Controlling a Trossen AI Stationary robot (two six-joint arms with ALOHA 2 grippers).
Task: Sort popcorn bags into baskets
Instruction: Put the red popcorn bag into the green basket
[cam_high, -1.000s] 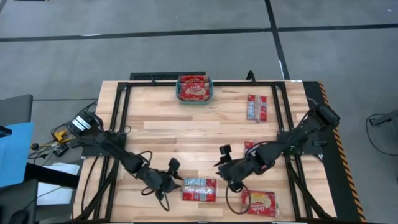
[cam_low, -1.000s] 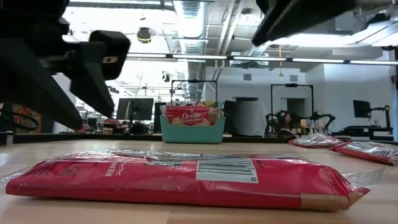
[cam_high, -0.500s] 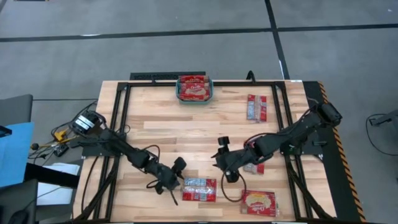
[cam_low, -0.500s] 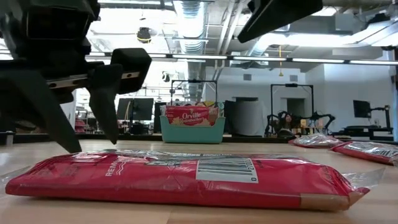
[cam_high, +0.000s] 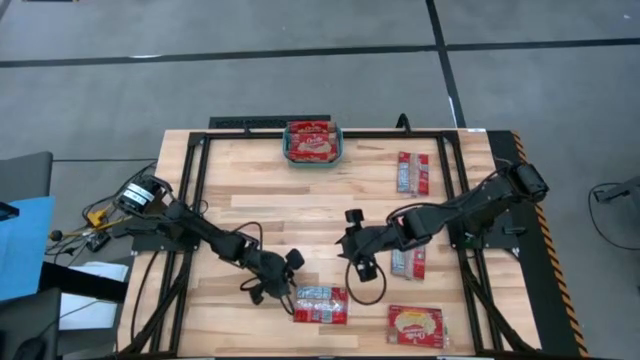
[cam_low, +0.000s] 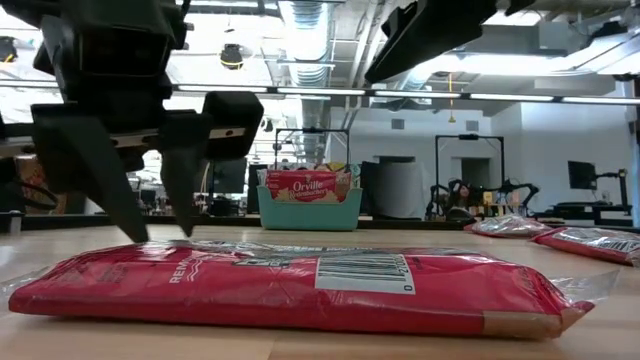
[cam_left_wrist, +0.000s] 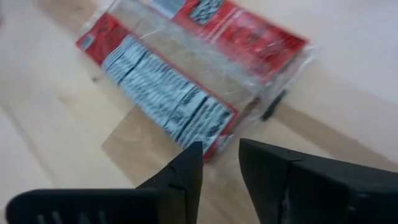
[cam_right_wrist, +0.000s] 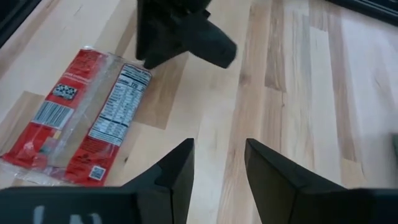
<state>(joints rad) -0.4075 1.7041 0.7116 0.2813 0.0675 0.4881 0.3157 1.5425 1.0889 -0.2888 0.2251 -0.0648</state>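
Jaws parted, the left gripper (cam_high: 288, 289) hovers at the popcorn bag (cam_high: 321, 304) near the table's (cam_high: 300, 215) front edge and should straddle its end before pinching; the right gripper (cam_high: 352, 245), also open, waits mid-table.

Four loose popcorn bags (cam_high: 321, 304), one basket (cam_high: 312, 156).

bags (cam_high: 320, 304) scattered, basket (cam_high: 313, 156) far-side

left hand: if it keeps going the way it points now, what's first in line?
Most likely the near end of the popcorn bag lying flat on the table. The left hand points down at its clear-wrapped edge with fingers apart; how much gap remains is unclear.
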